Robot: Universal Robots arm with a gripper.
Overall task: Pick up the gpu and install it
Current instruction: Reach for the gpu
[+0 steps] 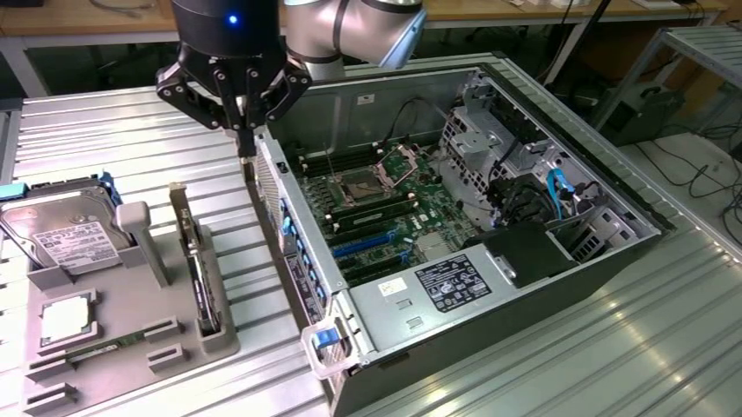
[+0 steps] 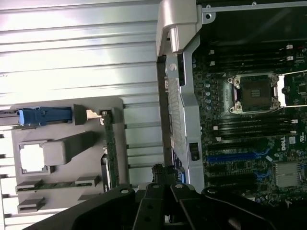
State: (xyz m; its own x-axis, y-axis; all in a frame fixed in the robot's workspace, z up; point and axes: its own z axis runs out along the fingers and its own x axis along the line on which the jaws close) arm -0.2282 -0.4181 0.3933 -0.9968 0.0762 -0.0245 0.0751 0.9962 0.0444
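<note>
Ribbed sheet-metal tabletop (image 1: 116,130) carried everything, with desks and cables dim in the background. On the exterior view's right lay an open computer case (image 1: 603,252), its side off, showing the motherboard (image 1: 388,213), the bare processor socket (image 1: 354,184) with its latch frame raised, and a labelled power supply (image 1: 458,282) near the front. On the exterior view's left sat a grey parts tray (image 1: 128,356) holding a silver hard drive (image 1: 69,234) with a white label, a square processor chip (image 1: 68,317) and a narrow memory stick (image 1: 93,352). The gpu (image 1: 200,278) stood on edge in a slot along the tray's side nearest the case, its pale bracket strip at the far end, untouched. The gripper (image 1: 247,149) hung above the gap between the tray and the case, close to the case's rear wall and higher than the card, well apart from it. Its claw was pinched fully together, the two fingers meeting in one narrow point, and it held nothing. In the wrist view the dark finger linkages framed the case's rear panel (image 2: 180,110), with the green edge of the card visible in the tray beside it.
</note>
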